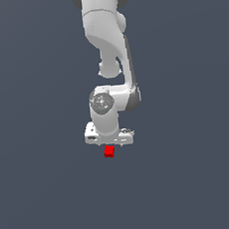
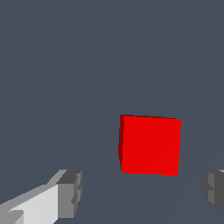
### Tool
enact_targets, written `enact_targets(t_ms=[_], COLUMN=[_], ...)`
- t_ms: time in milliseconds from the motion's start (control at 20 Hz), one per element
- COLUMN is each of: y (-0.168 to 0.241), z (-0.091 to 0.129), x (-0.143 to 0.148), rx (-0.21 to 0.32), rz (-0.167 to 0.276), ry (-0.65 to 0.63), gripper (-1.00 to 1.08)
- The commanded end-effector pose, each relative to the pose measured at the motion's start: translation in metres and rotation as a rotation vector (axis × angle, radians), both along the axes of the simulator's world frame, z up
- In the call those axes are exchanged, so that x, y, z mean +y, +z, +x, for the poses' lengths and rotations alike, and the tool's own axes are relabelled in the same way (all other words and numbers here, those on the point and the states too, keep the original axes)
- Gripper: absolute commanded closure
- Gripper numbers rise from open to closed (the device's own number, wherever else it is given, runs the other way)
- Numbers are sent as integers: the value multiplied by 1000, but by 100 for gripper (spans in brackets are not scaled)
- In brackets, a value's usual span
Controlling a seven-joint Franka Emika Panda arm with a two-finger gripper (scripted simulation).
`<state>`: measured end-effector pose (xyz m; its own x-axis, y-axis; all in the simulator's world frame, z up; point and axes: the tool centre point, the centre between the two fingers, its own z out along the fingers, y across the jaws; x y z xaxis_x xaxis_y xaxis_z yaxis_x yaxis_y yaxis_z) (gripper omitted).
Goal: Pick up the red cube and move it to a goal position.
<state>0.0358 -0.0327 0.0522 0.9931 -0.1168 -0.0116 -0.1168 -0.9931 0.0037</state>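
Observation:
The red cube (image 1: 109, 151) is small and bright red, and it lies on the dark grey floor just below the white hand of my gripper (image 1: 109, 141) in the exterior view. In the wrist view the red cube (image 2: 150, 145) sits just right of and below the middle. It lies past the gripper (image 2: 142, 192), in line with the gap between the two grey fingertips (image 2: 70, 194). The jaws stand wide apart and touch nothing, so the gripper is open. The cube is narrower than the gap.
The white arm (image 1: 105, 32) comes down from the top of the exterior view above the cube. A plain dark grey floor (image 1: 193, 178) surrounds it. No goal marker shows.

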Motion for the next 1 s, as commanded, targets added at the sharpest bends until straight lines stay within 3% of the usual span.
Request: enact_targets(t_ms=[0,550,600,950], y=[-13,-32,-32,-32], z=[7,21,21,21], x=[-3,-10,-10,-10], rx=[-3,-12,-12,-12], rz=[1,2,2,2], ry=[-20,-54,-54,-54], gripper=[-92,-92,108,108])
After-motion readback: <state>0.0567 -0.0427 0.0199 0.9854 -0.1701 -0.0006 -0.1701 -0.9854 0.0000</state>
